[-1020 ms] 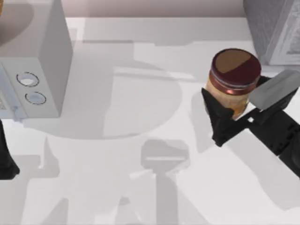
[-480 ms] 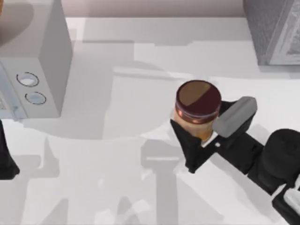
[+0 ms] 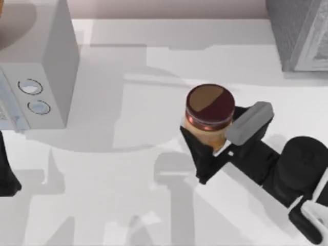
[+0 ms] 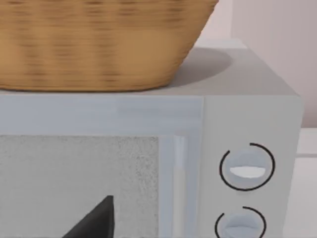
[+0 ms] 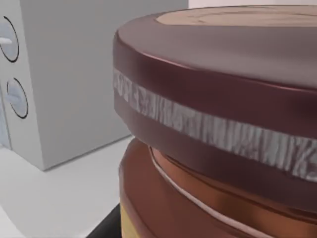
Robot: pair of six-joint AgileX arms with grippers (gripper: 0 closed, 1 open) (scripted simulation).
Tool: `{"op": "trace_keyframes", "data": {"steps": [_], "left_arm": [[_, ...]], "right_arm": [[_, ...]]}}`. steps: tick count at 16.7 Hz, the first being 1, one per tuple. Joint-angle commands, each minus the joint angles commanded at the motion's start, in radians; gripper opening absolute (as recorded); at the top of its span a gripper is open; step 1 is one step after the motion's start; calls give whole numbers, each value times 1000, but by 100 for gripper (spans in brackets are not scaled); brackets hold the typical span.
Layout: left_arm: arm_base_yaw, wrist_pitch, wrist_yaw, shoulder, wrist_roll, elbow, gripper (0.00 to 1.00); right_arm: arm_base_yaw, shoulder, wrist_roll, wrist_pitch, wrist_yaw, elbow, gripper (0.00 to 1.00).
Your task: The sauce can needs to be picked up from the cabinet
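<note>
Between the right gripper's (image 3: pixel 218 141) two fingers sits the sauce can (image 3: pixel 209 111), clamped at its side label with its maroon rim and tan top standing clear above them; it is upright, near the middle of the table (image 3: pixel 102 205) and well apart from the cabinet (image 3: pixel 300 31) at the far right corner. By my reading the can is already out of the cabinet and the step in hand is the carry. To do it well, the grip should stay firm on the label band and the can be kept level, moved slowly enough that it cannot slide down through the fingers, and kept clear of the pale box with dials (image 3: pixel 46 72) at the left. In the right wrist view the can's rim (image 5: pixel 213 99) is very close, with that pale box behind it. Farther off, the left arm (image 3: pixel 6 174) is parked at the table's left edge; I cannot tell how its gripper is set. Its wrist view faces the dialled box, on which a wicker basket (image 4: pixel 99 44) rests.

Counted: one can, one cabinet, one dialled box with two dials, one basket, two arms
</note>
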State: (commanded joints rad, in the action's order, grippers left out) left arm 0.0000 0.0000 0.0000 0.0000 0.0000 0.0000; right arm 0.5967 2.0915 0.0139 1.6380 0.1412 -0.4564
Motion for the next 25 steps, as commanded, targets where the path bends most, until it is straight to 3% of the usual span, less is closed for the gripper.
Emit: {"op": "trace_keyframes", "data": {"steps": [7, 12, 25], "left_arm": [[0, 0, 0, 0, 0, 0, 100], [0, 0, 0, 0, 0, 0, 100], [0, 0, 0, 0, 0, 0, 100]], "right_arm": [[26, 150, -1, -43, -26, -193, 0], [27, 158, -1, -46, -27, -203, 0], [27, 158, -1, -46, -27, -203, 98]]}}
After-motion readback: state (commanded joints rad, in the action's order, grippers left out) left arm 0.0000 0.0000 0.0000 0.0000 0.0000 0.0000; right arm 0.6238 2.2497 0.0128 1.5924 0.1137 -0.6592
